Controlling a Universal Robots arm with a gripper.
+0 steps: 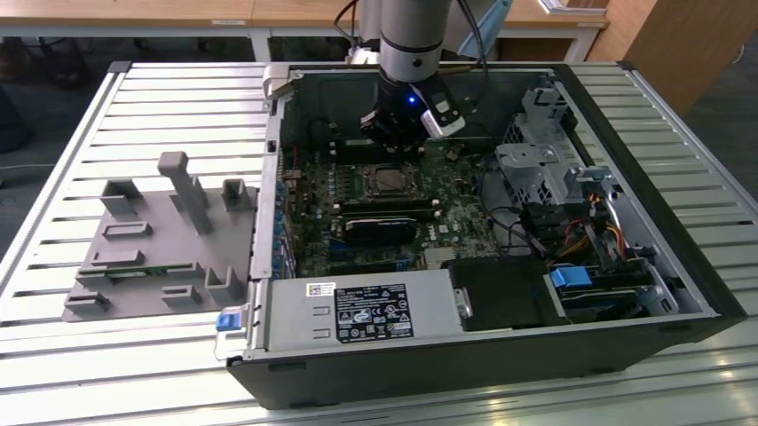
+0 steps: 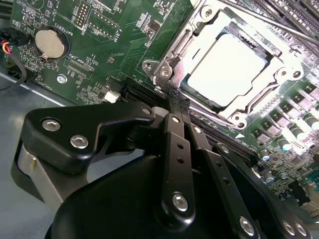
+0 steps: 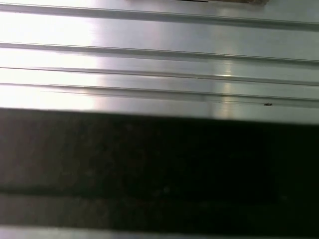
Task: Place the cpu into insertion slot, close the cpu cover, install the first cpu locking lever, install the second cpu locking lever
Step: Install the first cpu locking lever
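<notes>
The gripper's (image 2: 175,99) two black fingers (image 2: 172,129) were pressed together, with nothing between them. In the second wrist view their tips sat right at the edge of the cpu cover (image 2: 279,74), by one corner of it, just beside a thin metal lever (image 2: 207,112) that ran along that side. I could not tell if the tips touched the lever.

The cpu (image 2: 227,67) lay flat just past the fingertips. It was already down in the insertion slot (image 2: 259,42), and its pale shiny top showed through the hole in the middle of the cover. The silvery cover lay flat over it, like a picture frame around it.

All around the slot was the green motherboard (image 2: 119,35). A round silver battery (image 2: 51,42) sat on it, well apart from the fingers.

In the exterior view the gripper (image 1: 397,133) hung straight down from the arm (image 1: 409,35) into the open computer case (image 1: 498,355), just behind the slot (image 1: 388,180) in the middle of the board. A long black card (image 1: 379,232) lay nearer to the front of the case than the slot. A grey power box (image 1: 355,312) sat at the front of the case. The case lay on a table (image 1: 71,355) of shiny metal slats. On the exterior view's left, a grey plastic holder (image 1: 154,240) stood on the table, beside the case.
</notes>
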